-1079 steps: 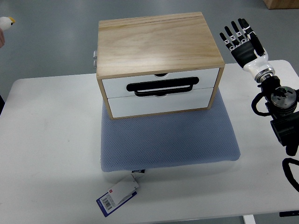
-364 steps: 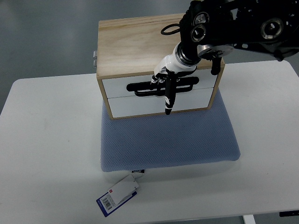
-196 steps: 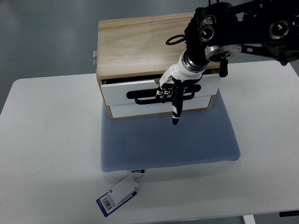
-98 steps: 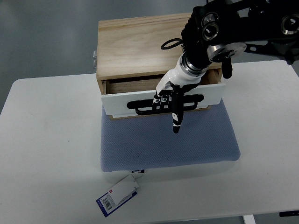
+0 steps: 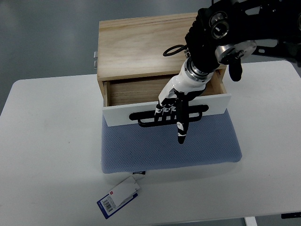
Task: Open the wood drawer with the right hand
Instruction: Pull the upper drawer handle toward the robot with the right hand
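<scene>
A light wood drawer box (image 5: 141,44) stands at the back of the white table, on a blue-grey mat. Its upper drawer (image 5: 122,114) has a white front and is pulled well out, showing a bare wooden inside (image 5: 134,92). A black handle (image 5: 146,117) runs across that front. My right hand (image 5: 171,110) reaches down from the upper right with several fingers hooked over the handle; one black finger (image 5: 181,129) points straight down past the drawer front. The lower drawer is hidden under the open one. The left arm is out of view.
The blue-grey mat (image 5: 169,150) spreads in front of the box. A white and blue tag (image 5: 118,197) lies off its front left corner. A small metal fitting (image 5: 95,59) sticks out from the box's left side. The white table (image 5: 47,155) has bare surface left and right.
The right hand came from the table's right edge to the handle, then pulled the upper drawer out toward the front. In the last half second the drawer slid further out.
</scene>
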Tool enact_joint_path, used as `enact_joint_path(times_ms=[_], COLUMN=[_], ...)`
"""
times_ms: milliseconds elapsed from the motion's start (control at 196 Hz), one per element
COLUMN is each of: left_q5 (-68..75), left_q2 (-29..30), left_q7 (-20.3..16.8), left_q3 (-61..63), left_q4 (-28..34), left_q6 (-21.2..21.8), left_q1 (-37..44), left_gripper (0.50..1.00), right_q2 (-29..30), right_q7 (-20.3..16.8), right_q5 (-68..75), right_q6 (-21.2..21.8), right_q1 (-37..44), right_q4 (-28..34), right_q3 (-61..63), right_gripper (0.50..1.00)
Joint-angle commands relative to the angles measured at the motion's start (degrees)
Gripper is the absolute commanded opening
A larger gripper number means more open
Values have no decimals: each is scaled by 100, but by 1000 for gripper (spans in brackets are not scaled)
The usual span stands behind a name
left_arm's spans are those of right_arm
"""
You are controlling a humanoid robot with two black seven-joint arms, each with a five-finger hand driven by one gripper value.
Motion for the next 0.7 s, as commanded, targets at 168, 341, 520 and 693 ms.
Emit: enact_joint_path(times_ms=[168,341,520,693], left_q5=[1,1,1,1], left_q2=[0,0,0,0], left_q7=[0,0,0,0], left_q3=[-8,0,9,36], left_q4=[0,0,0,0], left_q6=[-1,-1,-1,-1], left_q1=[0,0,0,0], left_gripper=[1000,1000,1000,1000], right_q2=[-103,-227,-393,-613], right_q7=[0,0,0,0], right_q5=[173,225,366,383], right_q6=[172,348,420,420], right_q1=[77,174,235,411], right_q4=[143,284,424,521], right_q3=[1,89,115,133], right_gripper=[944,944,944,944])
